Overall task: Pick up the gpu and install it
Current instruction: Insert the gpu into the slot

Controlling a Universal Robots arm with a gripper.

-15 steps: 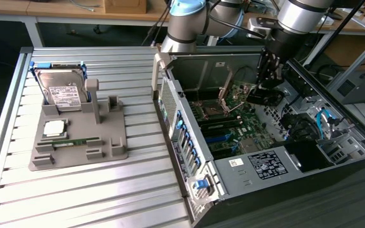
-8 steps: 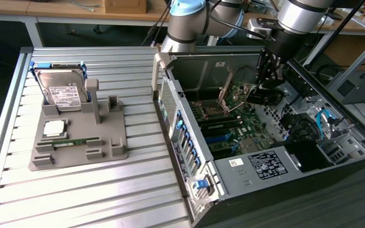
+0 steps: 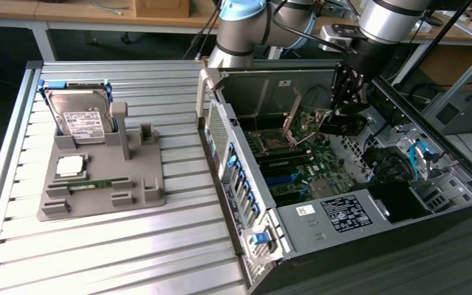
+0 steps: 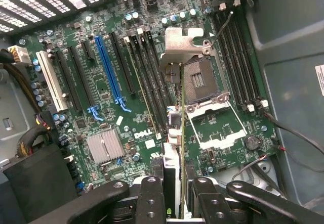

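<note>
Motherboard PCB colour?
Green. The motherboard shows best in the wrist view.

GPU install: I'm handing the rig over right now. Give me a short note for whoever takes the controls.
Gripper: shut on the gpu, with the card held edge-on in its grip.
Where: inside the open PC case, over the motherboard, running at a slight angle to the black slots.
Done: the gpu is picked up and brought into the case.
Left: the card does not look seated in a slot yet.
Other: the hard drive and memory stick sit in the grey holder at the exterior view's left.
</note>
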